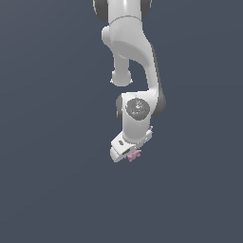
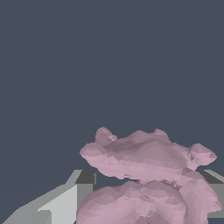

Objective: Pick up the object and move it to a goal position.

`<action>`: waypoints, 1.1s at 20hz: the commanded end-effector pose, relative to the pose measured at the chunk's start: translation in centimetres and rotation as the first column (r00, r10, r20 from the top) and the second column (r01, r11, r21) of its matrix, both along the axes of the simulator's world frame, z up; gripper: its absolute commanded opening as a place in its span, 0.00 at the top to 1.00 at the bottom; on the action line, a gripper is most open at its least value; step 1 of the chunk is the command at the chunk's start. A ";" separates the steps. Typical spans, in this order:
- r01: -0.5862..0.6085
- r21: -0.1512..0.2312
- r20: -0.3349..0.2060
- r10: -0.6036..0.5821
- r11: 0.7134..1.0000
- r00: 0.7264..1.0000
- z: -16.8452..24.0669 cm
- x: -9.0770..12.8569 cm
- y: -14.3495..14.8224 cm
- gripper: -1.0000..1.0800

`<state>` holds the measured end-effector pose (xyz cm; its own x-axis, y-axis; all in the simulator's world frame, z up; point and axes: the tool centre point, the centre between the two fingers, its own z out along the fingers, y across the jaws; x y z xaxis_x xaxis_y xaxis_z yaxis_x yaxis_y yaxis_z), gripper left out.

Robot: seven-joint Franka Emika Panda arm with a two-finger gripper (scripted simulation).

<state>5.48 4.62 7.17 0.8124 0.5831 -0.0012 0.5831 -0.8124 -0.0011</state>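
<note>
the white arm [image 1: 135, 71] hangs down from the top of the exterior view against a flat dark blue-grey backdrop, with its wrist bent so that the end effector [image 1: 129, 154] points downward and a little toward the exterior view's left. the object [image 1: 134, 154], a small pale pink knobbly clump, sits right at the tip of the end effector, sticking out just past the white housing on the side toward the exterior view's right. nothing shows beneath it in that view, only the plain backdrop.

in the wrist view the object [image 2: 148, 175] fills the near part of the picture, lumpy and irregular, with several rounded knobs jutting from its upper edge. a pale grey finger [image 2: 72, 199] with a darker pad lies against one side of the clump, and a sliver of the other finger [image 2: 215, 192] shows at the opposite side. the clump sits between the two, so the end effector is clamped on the object, held clear of any surface that can be seen.
</note>
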 end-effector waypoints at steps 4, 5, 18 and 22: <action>0.001 0.000 0.002 -0.001 1.000 1.000 4.4 0.6 -3.7 1.00; 0.001 0.000 0.002 -0.001 1.000 1.000 5.4 0.7 -4.5 1.00; 0.001 0.001 0.002 -0.001 1.000 1.000 17.1 2.4 -14.4 1.00; 0.001 0.001 0.002 -0.001 1.000 1.000 19.8 3.0 -16.6 1.00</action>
<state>8.29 -11.22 26.01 0.8136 0.5814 0.0014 0.5814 -0.8136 0.0005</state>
